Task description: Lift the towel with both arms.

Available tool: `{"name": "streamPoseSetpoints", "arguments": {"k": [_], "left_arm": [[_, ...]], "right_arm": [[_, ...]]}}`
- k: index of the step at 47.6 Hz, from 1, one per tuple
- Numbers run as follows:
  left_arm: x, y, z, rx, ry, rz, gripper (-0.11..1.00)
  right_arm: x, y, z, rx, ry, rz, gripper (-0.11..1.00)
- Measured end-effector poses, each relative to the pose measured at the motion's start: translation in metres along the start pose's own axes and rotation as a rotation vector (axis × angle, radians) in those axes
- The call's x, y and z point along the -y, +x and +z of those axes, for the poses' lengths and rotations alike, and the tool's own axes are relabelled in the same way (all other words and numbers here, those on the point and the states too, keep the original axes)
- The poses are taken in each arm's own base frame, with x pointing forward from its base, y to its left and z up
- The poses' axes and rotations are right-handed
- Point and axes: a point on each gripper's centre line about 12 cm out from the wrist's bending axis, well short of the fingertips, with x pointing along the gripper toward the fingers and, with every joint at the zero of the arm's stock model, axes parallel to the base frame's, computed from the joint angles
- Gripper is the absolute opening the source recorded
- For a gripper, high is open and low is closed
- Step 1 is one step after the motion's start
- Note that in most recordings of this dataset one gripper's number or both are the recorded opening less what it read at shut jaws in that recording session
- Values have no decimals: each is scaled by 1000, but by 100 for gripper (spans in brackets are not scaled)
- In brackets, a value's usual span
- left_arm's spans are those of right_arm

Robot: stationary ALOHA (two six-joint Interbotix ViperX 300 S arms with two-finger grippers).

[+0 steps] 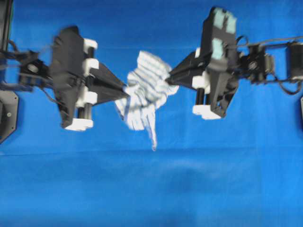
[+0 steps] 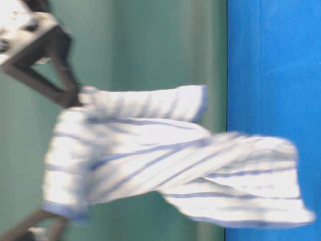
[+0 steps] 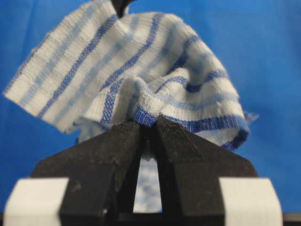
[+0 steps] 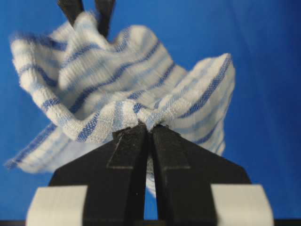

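The white towel [image 1: 144,97] with blue stripes hangs in the air between my two arms, above the blue tablecloth. My left gripper [image 1: 127,92] is shut on its left edge and my right gripper [image 1: 169,75] is shut on its right edge. In the left wrist view the black jaws pinch a fold of the towel [image 3: 141,84] at the left gripper [image 3: 148,123]. The right wrist view has the same pinch: towel [image 4: 122,89] bunched at the right gripper [image 4: 149,126]. The table-level view shows the towel [image 2: 150,160] draped loosely, clear of the blue cloth.
The blue tablecloth [image 1: 151,189] covers the whole table under the arms. A black arm base [image 1: 7,113] stands at the far left edge, and cables and a mount [image 1: 293,61] lie at the far right.
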Motion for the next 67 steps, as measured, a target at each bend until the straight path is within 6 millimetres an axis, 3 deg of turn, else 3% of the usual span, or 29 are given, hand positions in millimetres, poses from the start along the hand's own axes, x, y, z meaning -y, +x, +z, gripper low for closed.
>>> {"name": "streamPoseSetpoints", "arguments": {"k": [11, 26, 35, 56, 59, 63, 67], "left_arm": [[-1, -27, 43, 43, 0, 5, 7], [-3, -52, 91, 119, 4, 12, 7], [-6, -63, 108, 139, 1, 23, 7], [-6, -63, 109, 136, 60, 29, 7], [-6, -63, 109, 138, 63, 29, 12], [-6, -63, 109, 136, 63, 29, 33], [-6, -63, 109, 138, 61, 28, 60]], "right_arm": [[3, -44, 49, 87, -24, -35, 3], [5, -93, 90, 188, -30, -52, 3], [5, -105, 97, 216, -49, -54, 3], [4, -104, 97, 216, -68, -53, 3], [3, -104, 98, 221, -75, -49, 4], [3, -104, 98, 228, -93, -50, 4], [3, -104, 98, 228, -103, -51, 24]]}}
